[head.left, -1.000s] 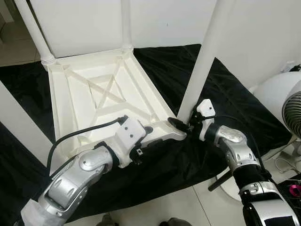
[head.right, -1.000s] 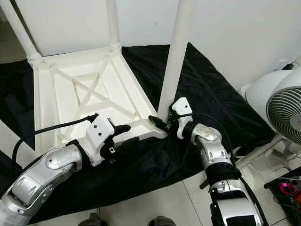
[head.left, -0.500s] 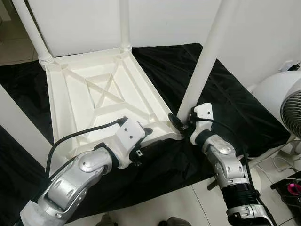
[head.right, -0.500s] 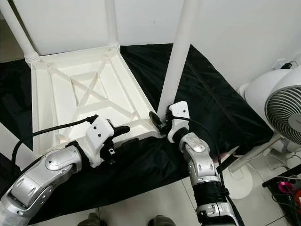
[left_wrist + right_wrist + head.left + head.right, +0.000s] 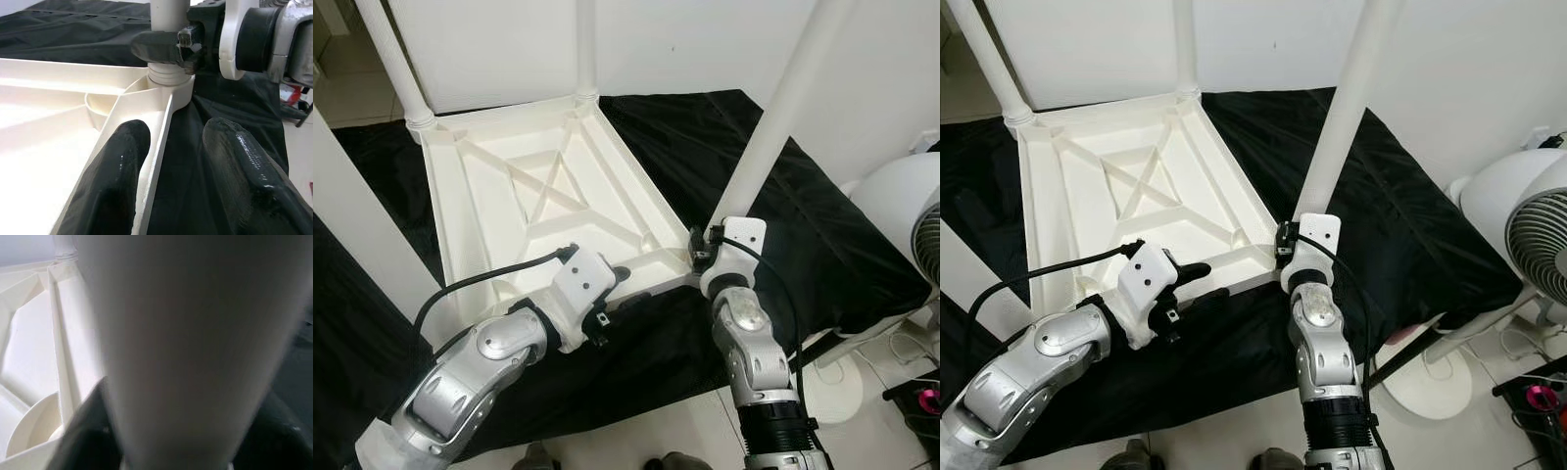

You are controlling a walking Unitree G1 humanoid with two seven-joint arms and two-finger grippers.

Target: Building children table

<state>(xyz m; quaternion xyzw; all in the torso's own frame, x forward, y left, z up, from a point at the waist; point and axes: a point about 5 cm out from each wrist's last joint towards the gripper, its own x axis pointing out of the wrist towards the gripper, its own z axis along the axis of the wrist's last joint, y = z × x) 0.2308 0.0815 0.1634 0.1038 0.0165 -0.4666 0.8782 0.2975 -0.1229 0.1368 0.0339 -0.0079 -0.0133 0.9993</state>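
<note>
Black cloth (image 5: 783, 196) covers a raised work table on the pale tiled floor, and on it the white table top (image 5: 548, 206) lies upside down, ribbed underside facing up. From the left eye view, one leg (image 5: 396, 69) stands at the 11 o'clock corner, a second leg (image 5: 585, 49) at the 12 o'clock corner, and a third leg (image 5: 778, 117) rises from the near corner at about 3 o'clock of the frame's centre. A white fan (image 5: 906, 211) stands at the 3 o'clock edge. The left gripper (image 5: 622, 279) sits at the table top's near rim, around 6 o'clock of the top. The right gripper (image 5: 700, 253) is at the foot of the third leg.

From the right eye view, the right arm (image 5: 1317, 343) stands nearly upright below that leg's base, and the left arm (image 5: 1038, 352) reaches in from 8 o'clock.

From the left wrist view, the left gripper's two black fingers (image 5: 115, 171) are spread, straddling the rim's thin wall without pinching it, one inside the frame and one over the cloth. Ahead of them at 12 o'clock, the right gripper's finger (image 5: 159, 46) lies against the third leg just above its threaded collar in the corner socket (image 5: 168, 90).

From the right wrist view, the blurred leg (image 5: 195, 342) sits between the dark fingers, which are closed around it.
</note>
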